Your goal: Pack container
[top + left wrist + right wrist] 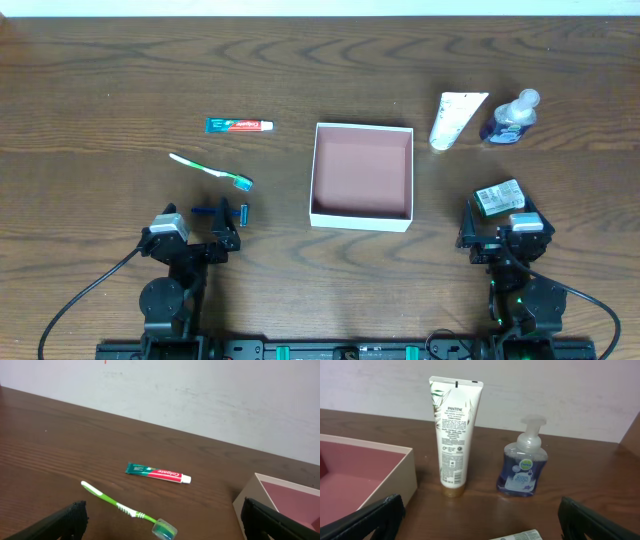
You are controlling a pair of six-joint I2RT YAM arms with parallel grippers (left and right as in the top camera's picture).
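The container (361, 215), a shallow square box with white walls and a pink-brown floor, sits empty mid-table; it also shows in the left wrist view (290, 491) and the right wrist view (400, 467). A toothpaste tube (239, 125) (158, 472) and a green toothbrush (210, 171) (127, 509) lie to its left. A white Pantene tube (456, 118) (453, 435) and a blue soap pump bottle (510, 119) (523, 462) lie to its right. My left gripper (228, 222) (162, 525) is open and empty near the toothbrush head. My right gripper (500, 225) (480, 522) is open over a small green-labelled packet (498, 197) (517, 536).
A small blue item (243, 214) lies by my left gripper's fingers. The table is dark brown wood (330, 70), with a white wall behind its far edge.
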